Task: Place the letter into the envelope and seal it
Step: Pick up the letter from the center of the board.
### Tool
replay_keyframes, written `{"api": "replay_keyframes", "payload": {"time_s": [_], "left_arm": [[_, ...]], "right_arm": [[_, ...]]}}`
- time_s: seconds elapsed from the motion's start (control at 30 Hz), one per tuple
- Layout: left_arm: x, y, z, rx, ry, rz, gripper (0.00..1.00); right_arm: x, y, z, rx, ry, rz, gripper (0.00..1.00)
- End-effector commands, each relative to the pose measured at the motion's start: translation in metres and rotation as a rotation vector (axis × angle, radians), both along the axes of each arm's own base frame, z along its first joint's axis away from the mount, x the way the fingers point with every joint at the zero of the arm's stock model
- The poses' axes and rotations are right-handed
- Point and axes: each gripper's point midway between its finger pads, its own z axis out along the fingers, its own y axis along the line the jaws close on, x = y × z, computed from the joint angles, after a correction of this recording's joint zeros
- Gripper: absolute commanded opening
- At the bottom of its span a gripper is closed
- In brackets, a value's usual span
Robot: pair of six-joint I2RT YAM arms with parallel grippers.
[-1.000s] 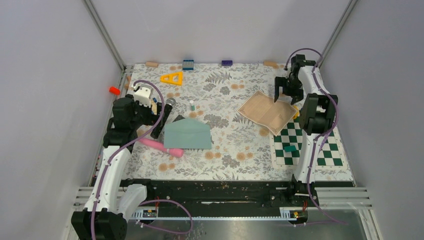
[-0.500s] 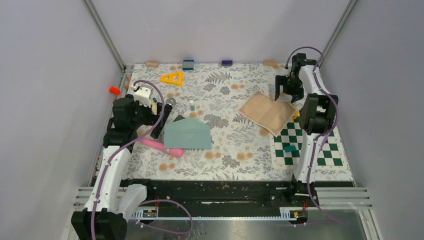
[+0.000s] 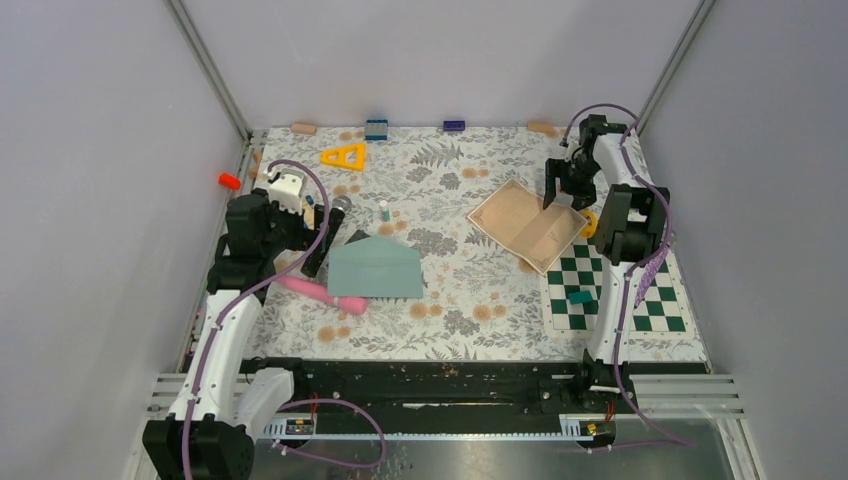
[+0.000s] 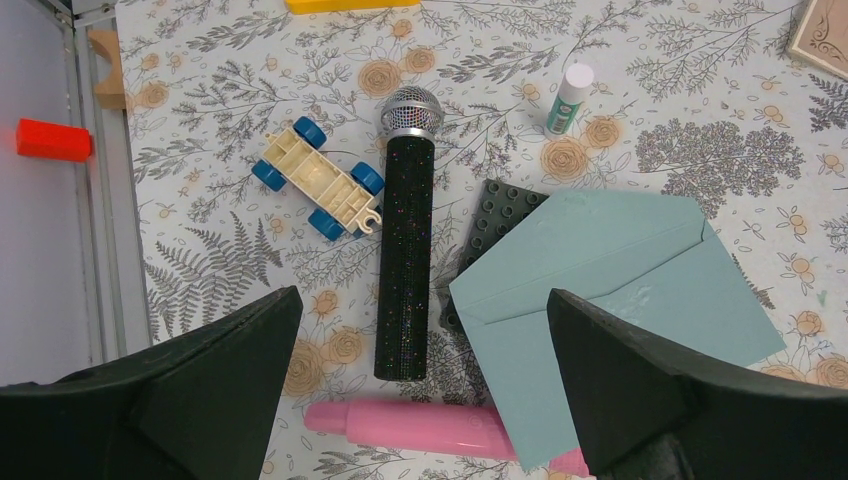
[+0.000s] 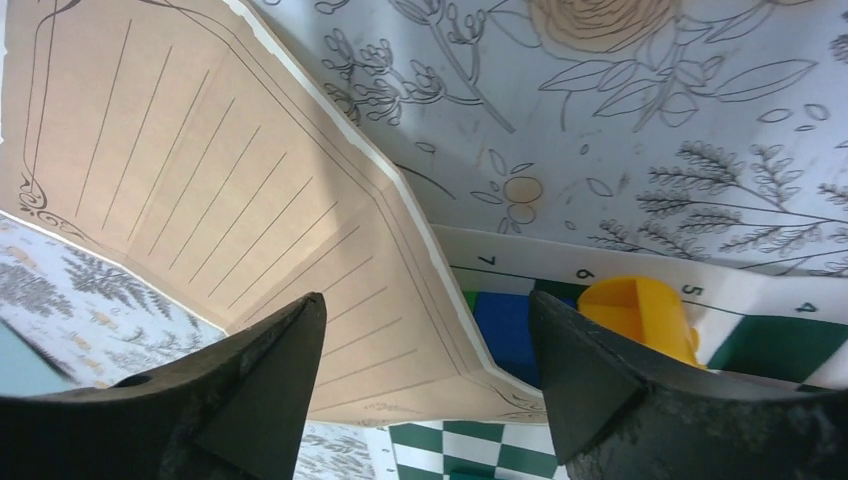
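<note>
Teal-grey paper, the envelope (image 3: 375, 268), was laid flat at the left, long side across, just beside the left gripper (image 4: 422, 300), jaws spread wide; the tan letter (image 3: 520, 222) was seen well apart at the right, its edge between the spread, not pinching jaws of the nearer right gripper (image 5: 427, 298).

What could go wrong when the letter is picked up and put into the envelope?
The right end effector straddles the creased edge of the letter; the thin paper may crumple or slip when gripped.
The envelope lies partly on a dark studded plate and a pink tube, so it may slide during insertion.
</note>
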Motion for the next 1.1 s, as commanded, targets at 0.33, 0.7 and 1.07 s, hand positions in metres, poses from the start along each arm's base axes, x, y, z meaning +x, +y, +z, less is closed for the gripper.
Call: {"api": "replay_keyframes", "payload": {"time_s": [0.33, 0.7, 1.07], "left_arm": [[0.008, 0.002, 0.011, 0.01, -0.053, 0.002, 0.99], [0.006, -0.014, 0.037, -0.046, -0.094, -0.07, 0.99], [0.022, -0.122, 0.089, -0.171, -0.168, -0.315, 0.99]], "right_arm": [[-0.019, 0.037, 0.033, 0.247, 0.037, 0.016, 0.55], [-0.039, 0.037, 0.029, 0.236, 0.078, 0.015, 0.56], [-0.051, 0.042, 0.025, 0.26, 0.091, -0.01, 0.58]]}}
